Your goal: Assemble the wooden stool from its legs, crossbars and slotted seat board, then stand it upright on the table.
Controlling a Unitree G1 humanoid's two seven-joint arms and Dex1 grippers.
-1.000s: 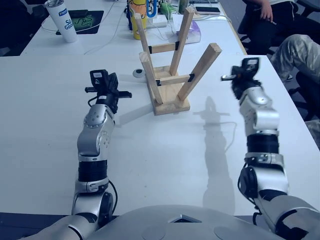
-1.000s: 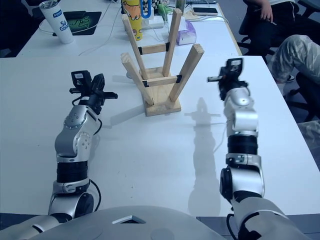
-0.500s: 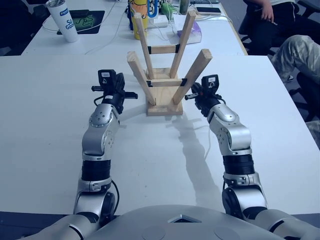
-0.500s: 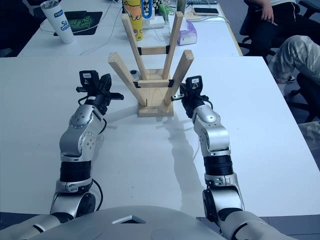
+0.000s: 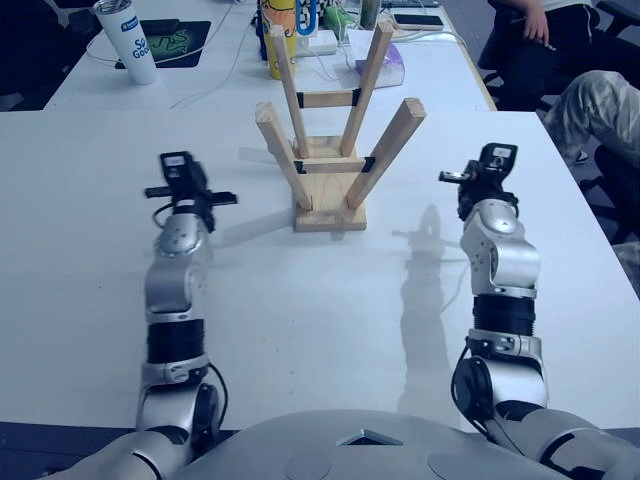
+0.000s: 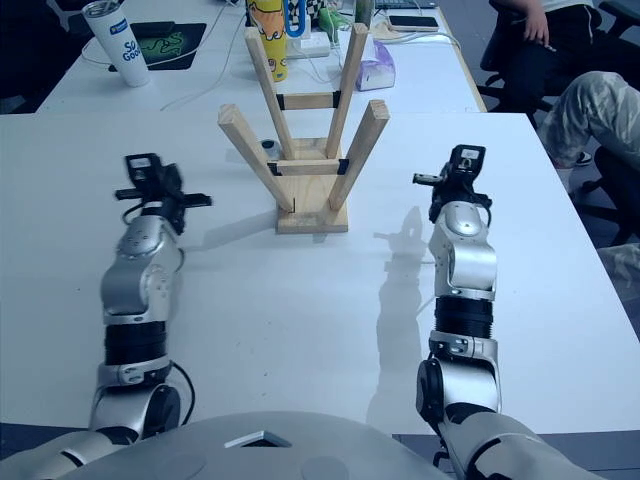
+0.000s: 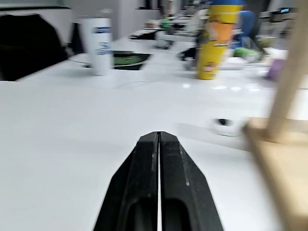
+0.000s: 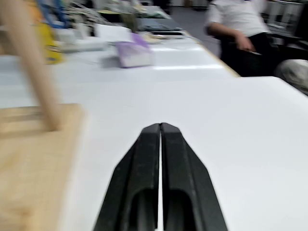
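Pale wood tells you most of the job is done. The light wooden stool (image 5: 335,163) looks assembled, with its four splayed legs (image 5: 385,150) tied by crossbars (image 5: 328,98) with dark fittings and set into the oblong slotted seat board (image 5: 330,215). It stands upside down, though, with the seat flat on the white table (image 5: 300,320) and the legs in the air. What is left, as I judge it, is turning it over onto its feet.

Your left gripper (image 5: 228,198) hovers left of the stool, apart from it, with its fingers pressed together on nothing. Your right gripper (image 5: 446,177) hangs right of the stool, well apart, likewise clenched and empty. You would need to open both before taking hold.

Just left of the seat board's far end lies a small white round object (image 6: 262,147), near enough to get caught if you tip the stool that way. Farther behind the stool stand a tall yellow can (image 5: 272,45) and a purple tissue pack (image 5: 392,68). Off to the left of them are a white printed tumbler (image 5: 124,40) and a black mat (image 5: 170,42), all too far from the stool to interfere.
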